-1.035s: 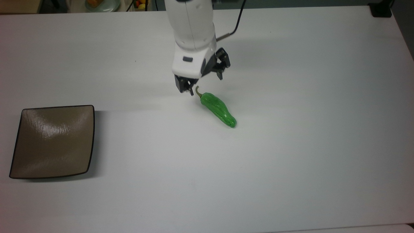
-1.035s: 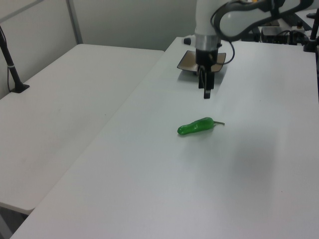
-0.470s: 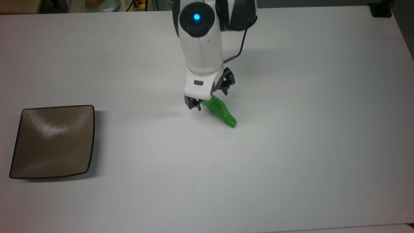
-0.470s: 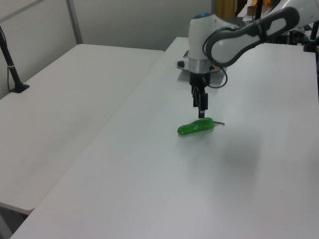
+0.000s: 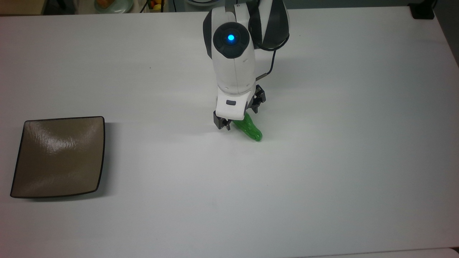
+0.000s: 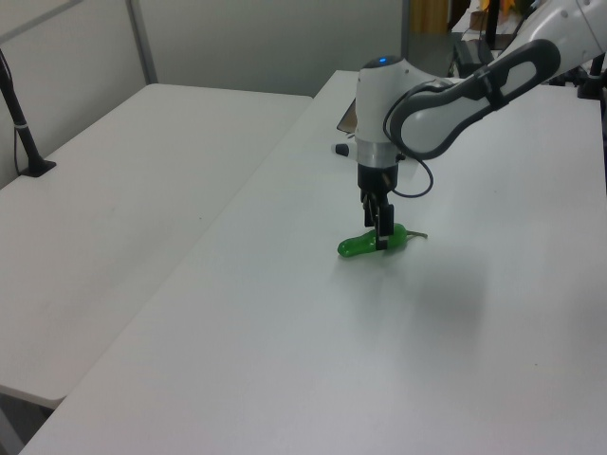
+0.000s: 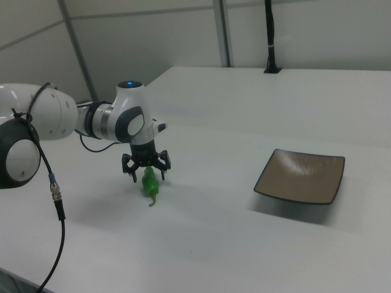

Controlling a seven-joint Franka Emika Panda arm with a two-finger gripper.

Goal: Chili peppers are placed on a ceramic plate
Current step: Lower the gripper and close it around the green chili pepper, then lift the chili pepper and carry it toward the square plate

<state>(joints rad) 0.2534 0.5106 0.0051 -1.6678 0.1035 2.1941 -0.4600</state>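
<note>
Chili pepper lies flat on the white tabletop, near the middle. Bright green, glossy, lumpy. In the top view its rounded tip points toward the lower right; the stem end is covered by the gripper body. In the left view the pepper lies crosswise, with the thin stem poking out at the left view's right. In the right view the pepper points toward the camera, stem curling down at the near end.

Gripper is directly over the pepper's stem half, pointing straight down. Fingers stand apart, one on either side of the pepper: in the top view one dark finger is at the left of the green body and the other at its upper right. In the right view the gripper straddles the pepper with both fingers spread and low beside it. The pads do not touch the pepper. In the left view the gripper reaches down to the pepper's level.

White arm rises behind the gripper, a blue light glowing on its top joint; a black cable runs beside it.

Ceramic plate, square, taupe-brown, dark rim, sits on the tabletop well apart from the pepper, at the top view's far left. In the right view the plate is at the right.
</note>
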